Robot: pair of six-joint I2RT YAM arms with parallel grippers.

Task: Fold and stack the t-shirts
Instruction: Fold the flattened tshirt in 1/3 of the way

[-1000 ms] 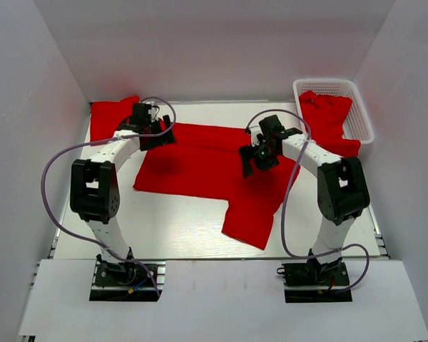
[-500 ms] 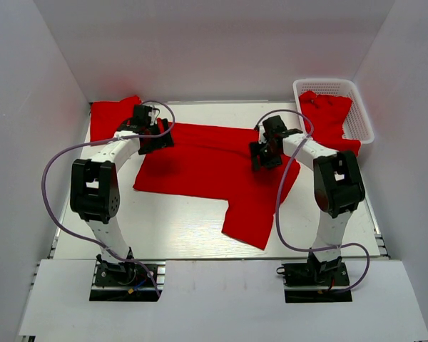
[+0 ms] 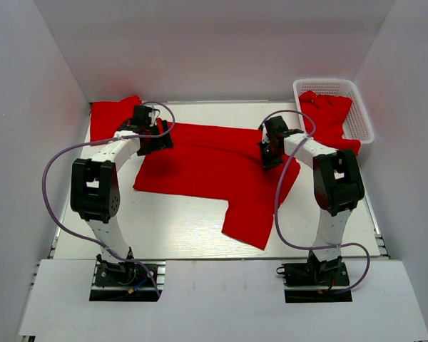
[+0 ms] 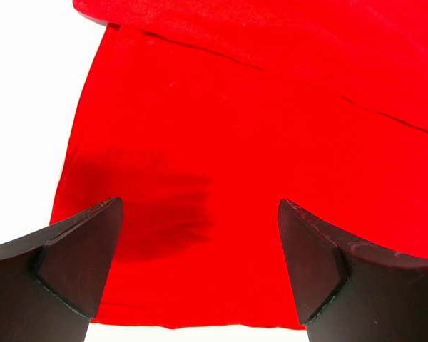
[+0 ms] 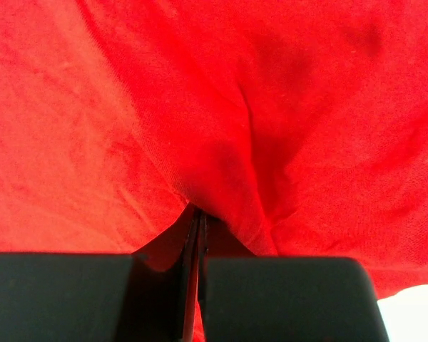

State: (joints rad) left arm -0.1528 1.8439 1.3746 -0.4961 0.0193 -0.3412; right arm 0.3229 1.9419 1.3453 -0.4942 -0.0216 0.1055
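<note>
- Jaws of the right gripper [image 5: 197, 228] are pressed together, with a raised ridge of red cloth pinched between them.
- The pinched cloth belongs to the spread t-shirt [image 3: 200, 167]. From the overhead view the right gripper [image 3: 271, 153] sits on its 3 o'clock side, near the far right corner of the cloth.
- Right wrist view: the spread t-shirt [image 5: 271, 107] fills almost the whole view, and creases run out from the pinch.
- Left gripper [image 4: 200, 214] stands wide apart with nothing between its fingers [image 4: 85, 246]; red cloth lies below, with a dark shadow on it.
- Overhead, the left gripper [image 3: 151, 139] is over the 9 o'clock edge of the spread t-shirt, near its far left corner.
- The spread t-shirt lies flat at the centre of the table [image 3: 178, 221], with one lobe reaching out toward 5 o'clock.
- A second t-shirt [image 3: 107, 117] lies folded at 10 o'clock, against the back wall.
- A third t-shirt [image 3: 328, 117] lies in the white basket [image 3: 364, 125] at 2 o'clock, with part of it draped over the near rim.
</note>
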